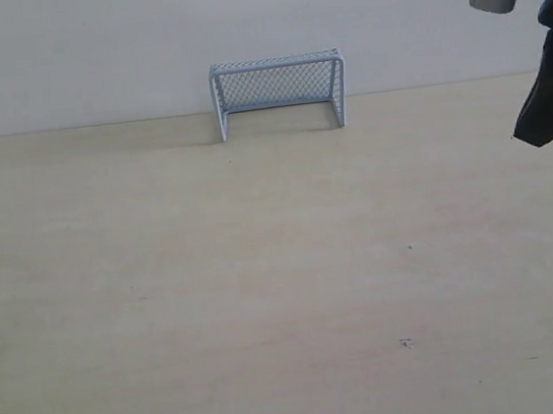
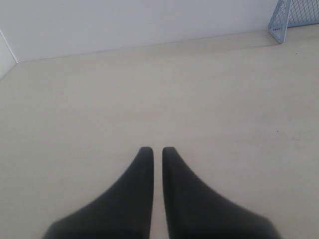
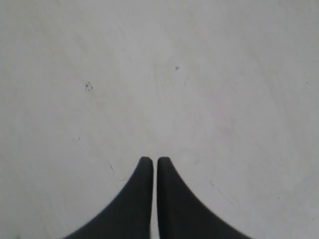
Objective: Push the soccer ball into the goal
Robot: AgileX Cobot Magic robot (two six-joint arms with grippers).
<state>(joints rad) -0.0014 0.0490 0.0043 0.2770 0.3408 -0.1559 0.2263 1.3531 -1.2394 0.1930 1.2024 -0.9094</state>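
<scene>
The left gripper [image 2: 157, 149] is hovering over the pale table [image 2: 99, 109] with its dark fingers closed on nothing, the right gripper [image 3: 151, 160] is hanging likewise closed and empty, and the goal [image 1: 278, 93] is standing well apart from both, backing against the white wall [image 1: 92, 48].

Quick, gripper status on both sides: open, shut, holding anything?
Left gripper: closed, fingertips nearly touching, holding nothing.
Right gripper: closed, holding nothing.
</scene>
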